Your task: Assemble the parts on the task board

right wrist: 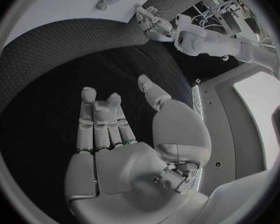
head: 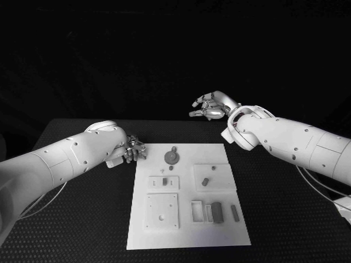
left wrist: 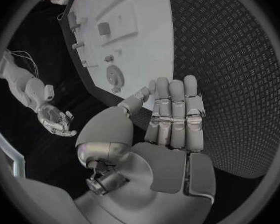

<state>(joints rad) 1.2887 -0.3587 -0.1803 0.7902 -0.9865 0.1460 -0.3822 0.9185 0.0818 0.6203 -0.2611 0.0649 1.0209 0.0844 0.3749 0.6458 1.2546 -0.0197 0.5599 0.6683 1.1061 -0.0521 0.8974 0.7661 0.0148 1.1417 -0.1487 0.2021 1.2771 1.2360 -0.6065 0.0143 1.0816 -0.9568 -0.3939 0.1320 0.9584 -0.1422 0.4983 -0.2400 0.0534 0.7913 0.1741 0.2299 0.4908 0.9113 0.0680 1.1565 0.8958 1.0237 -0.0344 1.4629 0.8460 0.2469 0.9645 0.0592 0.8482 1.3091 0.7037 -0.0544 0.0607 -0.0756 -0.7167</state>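
Head view: we see the left silver many-fingered hand [head: 132,149] low over the black table [head: 302,219], just beside the far left corner of the white rectangular task board [head: 187,230]. Left wrist view shows this hand [left wrist: 171,124] with its fingers straight and side by side, palm bare, nothing held; the thumb stands apart toward the board's edge [left wrist: 159,45].

We note the right silver many-fingered hand [head: 209,107] raised beyond the table's far edge, well apart from the board, against the dark background. In the right wrist view its fingers [right wrist: 99,124] stretch out loosely, the thumb is spread to the side, and the palm is bare: it grips nothing.

On the board, head view, we record:
- a round grey gear-like part [head: 172,157] with a small stem, lying near the far edge, close to the left hand;
- a small dark grey part [head: 205,181] on a raised white square plate at the right middle, with a smaller dark piece [head: 213,167] beyond it;
- a small dark peg [head: 166,181] on a white plate at the left middle;
- a white square plate with holes [head: 161,211] at the near left;
- a grey upright block [head: 216,212] beside a white frame [head: 198,211] at the near right, and a narrow grey bar [head: 235,212] just to its right.

We cannot tell whether the small parts are seated in their sockets or only lie on them.
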